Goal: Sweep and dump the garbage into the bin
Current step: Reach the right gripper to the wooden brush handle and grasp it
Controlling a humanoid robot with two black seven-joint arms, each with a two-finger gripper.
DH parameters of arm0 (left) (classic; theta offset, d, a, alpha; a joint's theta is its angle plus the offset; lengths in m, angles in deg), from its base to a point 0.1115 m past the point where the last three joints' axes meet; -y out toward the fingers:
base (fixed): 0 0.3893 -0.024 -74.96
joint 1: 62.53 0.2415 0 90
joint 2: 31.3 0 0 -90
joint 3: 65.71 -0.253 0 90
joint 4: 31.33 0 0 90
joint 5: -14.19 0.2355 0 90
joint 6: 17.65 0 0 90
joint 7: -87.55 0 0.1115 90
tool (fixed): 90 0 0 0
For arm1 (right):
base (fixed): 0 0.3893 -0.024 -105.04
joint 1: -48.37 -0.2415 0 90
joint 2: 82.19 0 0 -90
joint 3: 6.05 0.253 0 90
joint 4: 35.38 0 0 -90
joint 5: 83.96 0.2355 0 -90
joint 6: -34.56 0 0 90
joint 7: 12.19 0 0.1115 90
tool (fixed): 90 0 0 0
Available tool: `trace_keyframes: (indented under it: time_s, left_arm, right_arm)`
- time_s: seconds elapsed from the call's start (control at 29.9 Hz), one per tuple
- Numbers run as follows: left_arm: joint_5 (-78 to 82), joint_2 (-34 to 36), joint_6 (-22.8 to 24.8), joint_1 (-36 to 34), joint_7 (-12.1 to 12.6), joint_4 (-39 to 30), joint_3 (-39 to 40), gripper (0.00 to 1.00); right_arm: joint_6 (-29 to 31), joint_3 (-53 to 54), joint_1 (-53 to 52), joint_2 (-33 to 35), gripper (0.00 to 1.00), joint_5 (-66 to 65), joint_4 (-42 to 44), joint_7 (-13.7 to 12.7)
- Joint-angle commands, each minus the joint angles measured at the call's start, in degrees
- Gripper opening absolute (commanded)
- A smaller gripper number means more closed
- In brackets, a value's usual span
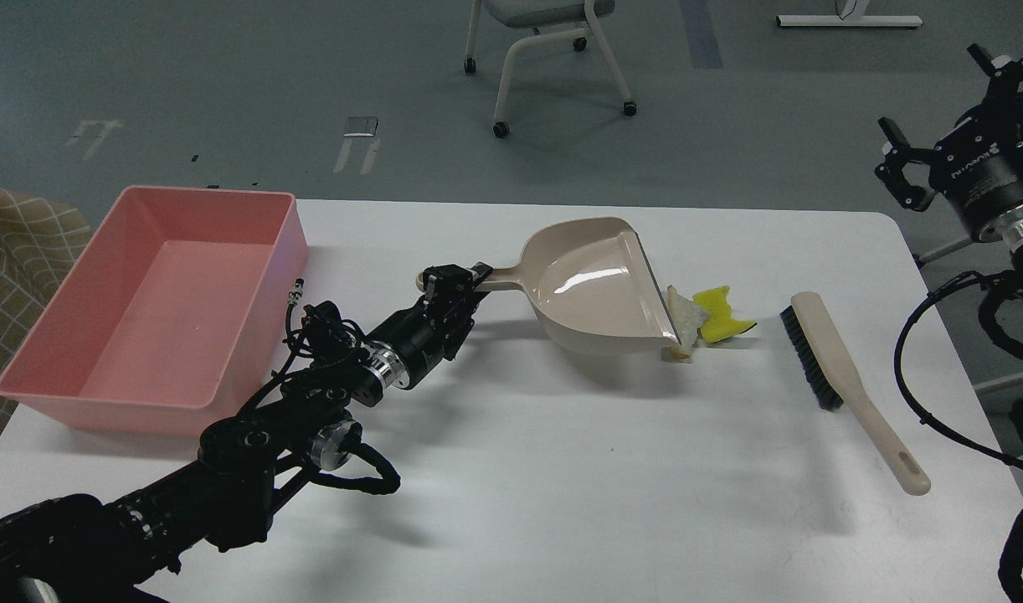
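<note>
My left gripper (461, 285) is shut on the handle of the beige dustpan (595, 285), which is tilted with its handle end raised and its front lip off the table. The white bread-like slice (688, 316) and the yellow sponge chunk (723, 306) lie bunched together against the pan's lip. The pink bin (156, 306) stands at the table's left, empty. My right gripper (943, 151) hangs in the air off the table's right edge, its fingers spread wide open.
A beige hand brush (846, 385) with black bristles lies on the table right of the garbage, handle toward the front right. A chair (545, 50) stands on the floor behind the white table (562, 469).
</note>
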Motion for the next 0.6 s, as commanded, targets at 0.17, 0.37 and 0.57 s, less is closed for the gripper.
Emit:
trace_keyframes:
  time_s: [0.17,0.37,0.57]
  left_arm:
    - [4.5,3.7,0.0,-0.9,-1.8,-0.6,0.0,0.08]
    - [7.4,7.2,0.0,-0.9,-1.8,-5.1,0.0,0.08]
    - [7.6,7.5,0.1,-0.3,-2.0,-5.6,0.0,0.08]
  right_arm:
    - [0.0,-5.3,3.6,12.1,1.00,-8.1,-7.3,0.2]
    - [0.0,-7.3,14.7,23.0,1.00,-20.7,-24.8,0.3]
    - [0.0,-13.5,16.9,31.7,1.00,-31.1,-29.2,3.6]
